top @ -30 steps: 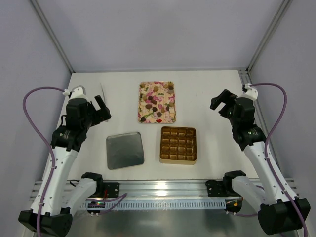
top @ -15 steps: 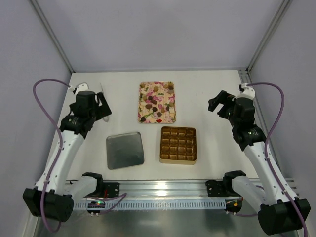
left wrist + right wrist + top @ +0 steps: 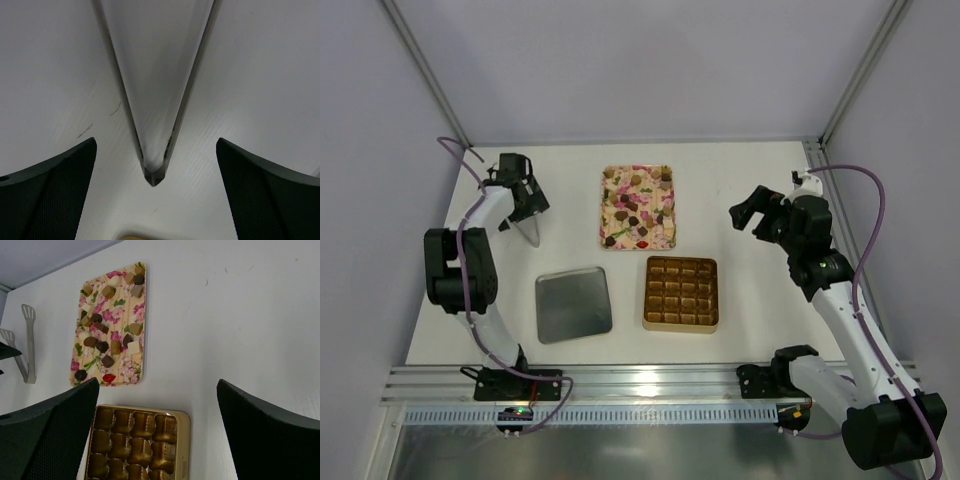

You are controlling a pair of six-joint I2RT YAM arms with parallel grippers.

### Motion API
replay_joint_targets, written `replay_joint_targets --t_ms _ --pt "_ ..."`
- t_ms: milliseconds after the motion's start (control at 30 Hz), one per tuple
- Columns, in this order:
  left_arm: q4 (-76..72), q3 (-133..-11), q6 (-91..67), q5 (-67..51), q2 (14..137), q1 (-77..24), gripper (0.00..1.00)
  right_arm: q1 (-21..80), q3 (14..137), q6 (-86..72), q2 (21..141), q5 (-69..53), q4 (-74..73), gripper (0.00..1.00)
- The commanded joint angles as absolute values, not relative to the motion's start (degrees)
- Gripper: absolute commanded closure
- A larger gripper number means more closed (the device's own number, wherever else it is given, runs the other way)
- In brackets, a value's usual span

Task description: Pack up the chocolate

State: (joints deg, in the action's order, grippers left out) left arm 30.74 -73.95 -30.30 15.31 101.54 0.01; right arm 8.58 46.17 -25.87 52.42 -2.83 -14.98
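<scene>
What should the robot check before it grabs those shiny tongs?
1. Left gripper open: ok, fingers wide apart.
2. Tongs between its fingers: ok, centred in the left wrist view.
3. Height above the tongs: cannot tell.
4. Chocolate on the floral tray: ok.
5. Gold box cells free: ok, all look empty.
6. Right gripper out of the way: ok, open, right of the tray.
</scene>
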Motion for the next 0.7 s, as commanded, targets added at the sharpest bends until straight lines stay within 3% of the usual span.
replay_joint_targets --t_ms 0,500,667 --pt "27.51 -81.46 -28.39 15.21 105.72 1.48 0.00 8.88 45.97 -26.19 52.12 -5.01 -12.74 0.00" --pt "31.20 -91.58 -27.77 13.10 119.26 4.39 0.00 8.79 45.70 -25.31 53.00 -5.10 -12.66 0.00" --pt "32.43 -92.72 -28.47 12.31 121.46 4.39 0.06 8.79 45.53 -25.22 53.09 -5.27 -12.57 0.00"
